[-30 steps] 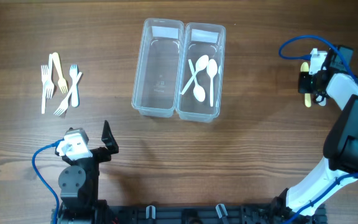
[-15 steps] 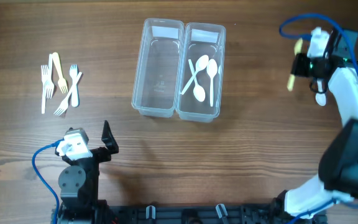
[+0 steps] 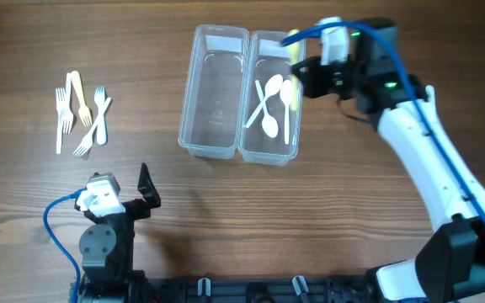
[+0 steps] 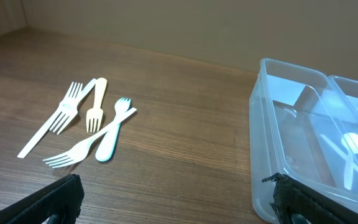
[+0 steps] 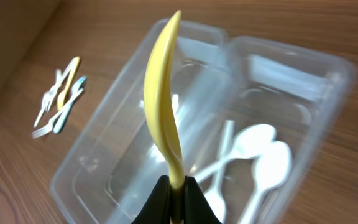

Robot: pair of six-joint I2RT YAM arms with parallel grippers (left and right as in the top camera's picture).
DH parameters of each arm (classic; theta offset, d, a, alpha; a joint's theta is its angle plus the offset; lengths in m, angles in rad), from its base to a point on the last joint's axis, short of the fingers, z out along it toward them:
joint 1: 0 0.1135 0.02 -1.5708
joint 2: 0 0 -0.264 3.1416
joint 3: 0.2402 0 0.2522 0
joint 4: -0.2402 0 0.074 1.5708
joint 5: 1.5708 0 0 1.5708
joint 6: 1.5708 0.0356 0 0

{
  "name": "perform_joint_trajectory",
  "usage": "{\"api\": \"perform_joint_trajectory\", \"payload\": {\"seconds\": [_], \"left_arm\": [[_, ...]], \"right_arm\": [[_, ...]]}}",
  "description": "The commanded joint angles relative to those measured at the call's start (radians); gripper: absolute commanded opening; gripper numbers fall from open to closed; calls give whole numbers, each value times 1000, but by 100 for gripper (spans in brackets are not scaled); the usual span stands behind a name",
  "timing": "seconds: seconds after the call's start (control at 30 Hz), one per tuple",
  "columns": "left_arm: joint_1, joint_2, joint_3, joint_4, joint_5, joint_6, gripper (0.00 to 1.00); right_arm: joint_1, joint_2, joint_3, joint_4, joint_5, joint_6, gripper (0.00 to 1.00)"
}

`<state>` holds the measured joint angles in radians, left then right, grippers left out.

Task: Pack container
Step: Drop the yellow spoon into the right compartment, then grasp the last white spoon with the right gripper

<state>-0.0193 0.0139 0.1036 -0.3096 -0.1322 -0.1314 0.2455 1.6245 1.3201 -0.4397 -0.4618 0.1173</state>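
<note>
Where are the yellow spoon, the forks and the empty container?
yellow spoon (image 5: 163, 118): right wrist view, the middle of its length.
forks (image 4: 107, 138): left wrist view, the broad handle of the blue-tinted fork.
empty container (image 3: 215, 101): overhead view, its bare floor.

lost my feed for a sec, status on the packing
Left gripper open, holding nothing. Right gripper shut on yellow spoon, over spoon container. Forks not yet packed. Nothing in the way.
</note>
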Motion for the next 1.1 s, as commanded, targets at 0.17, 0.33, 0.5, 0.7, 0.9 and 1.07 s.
{"api": "perform_joint_trajectory", "payload": {"seconds": [0.17, 0.33, 0.5, 0.7, 0.9, 1.07], "left_arm": [[5, -7, -6, 3, 8, 19, 100], [5, -7, -6, 3, 8, 20, 100], [5, -7, -6, 3, 9, 20, 100], [5, -7, -6, 3, 8, 20, 100], [5, -7, -6, 3, 8, 20, 100], [5, -7, -6, 3, 8, 19, 100]], "right_arm": [[122, 92, 11, 20, 253, 51, 4], [122, 137, 11, 23, 252, 66, 51], [105, 106, 11, 32, 262, -27, 66], [-28, -71, 11, -48, 457, -40, 63], [-306, -192, 11, -176, 563, -122, 61], [-533, -122, 11, -249, 572, -137, 70]]}}
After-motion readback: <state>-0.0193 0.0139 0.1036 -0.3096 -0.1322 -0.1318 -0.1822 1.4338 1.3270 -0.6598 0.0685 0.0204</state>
